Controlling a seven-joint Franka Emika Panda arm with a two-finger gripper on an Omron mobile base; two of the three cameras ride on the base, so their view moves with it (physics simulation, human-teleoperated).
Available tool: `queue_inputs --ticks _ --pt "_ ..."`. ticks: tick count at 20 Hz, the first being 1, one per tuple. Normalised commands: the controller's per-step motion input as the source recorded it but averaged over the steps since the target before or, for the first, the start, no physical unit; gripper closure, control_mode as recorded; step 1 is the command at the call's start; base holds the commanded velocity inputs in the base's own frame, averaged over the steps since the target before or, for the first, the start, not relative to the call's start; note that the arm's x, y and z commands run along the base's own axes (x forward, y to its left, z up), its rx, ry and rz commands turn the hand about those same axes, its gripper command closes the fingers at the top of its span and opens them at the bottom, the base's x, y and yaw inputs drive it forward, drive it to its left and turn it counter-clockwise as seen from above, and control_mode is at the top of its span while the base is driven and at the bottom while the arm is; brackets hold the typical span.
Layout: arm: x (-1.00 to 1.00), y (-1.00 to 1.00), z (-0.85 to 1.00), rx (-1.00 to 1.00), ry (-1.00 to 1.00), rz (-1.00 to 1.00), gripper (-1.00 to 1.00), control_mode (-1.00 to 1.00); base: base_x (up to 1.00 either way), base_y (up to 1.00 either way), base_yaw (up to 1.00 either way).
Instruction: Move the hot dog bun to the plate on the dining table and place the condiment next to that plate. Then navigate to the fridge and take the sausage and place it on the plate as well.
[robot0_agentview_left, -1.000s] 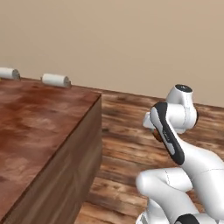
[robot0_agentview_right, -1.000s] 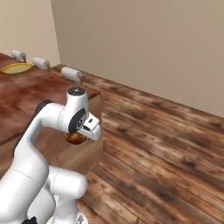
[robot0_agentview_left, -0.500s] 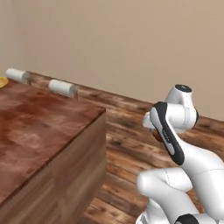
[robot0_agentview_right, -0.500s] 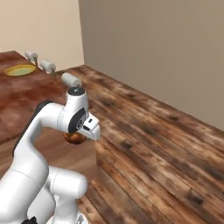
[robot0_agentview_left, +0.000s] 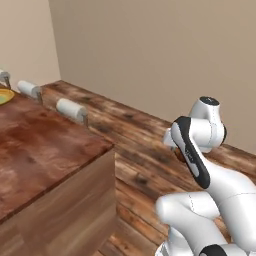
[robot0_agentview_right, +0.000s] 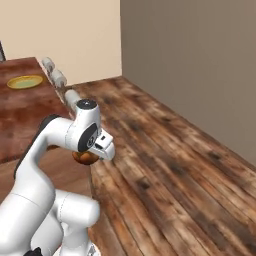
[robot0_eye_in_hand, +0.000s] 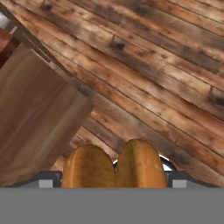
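The gripper (robot0_eye_in_hand: 114, 175) is clamped on the bun (robot0_eye_in_hand: 114, 165) — its two tan halves bulge up between the jaws, held off the end of the table (robot0_agentview_right: 20, 107), above the plank floor (robot0_agentview_right: 170, 160). The plate (robot0_agentview_right: 25, 81) sits far back on that table.

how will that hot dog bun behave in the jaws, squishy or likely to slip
The hot dog bun looks like soft, split bread, so it probably squashes under pressure. Its rounded, smooth lobes may let it slip or roll. It seems light for its size, held between wide jaws.
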Motion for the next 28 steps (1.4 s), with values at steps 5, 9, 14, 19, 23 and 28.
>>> queue_inputs --ticks 5,9,14,19,23,28 --pt "0.0 0.0 0.0 0.0 0.0 0.0 1.0 1.0 1.0 -1.0 0.38" --pt "0.0 0.0 0.0 0.0 0.0 0.0 1.0 1.0 1.0 -0.98 0.39" --pt "0.0 0.0 0.0 0.0 0.0 0.0 1.0 1.0 1.0 -0.88 0.43" --pt "0.0 0.0 0.0 0.0 0.0 0.0 1.0 1.0 1.0 -0.72 0.48" --pt "0.0 0.0 0.0 0.0 0.0 0.0 1.0 1.0 1.0 -0.68 0.5" --pt "0.0 0.0 0.0 0.0 0.0 0.0 1.0 1.0 1.0 -0.68 0.51"
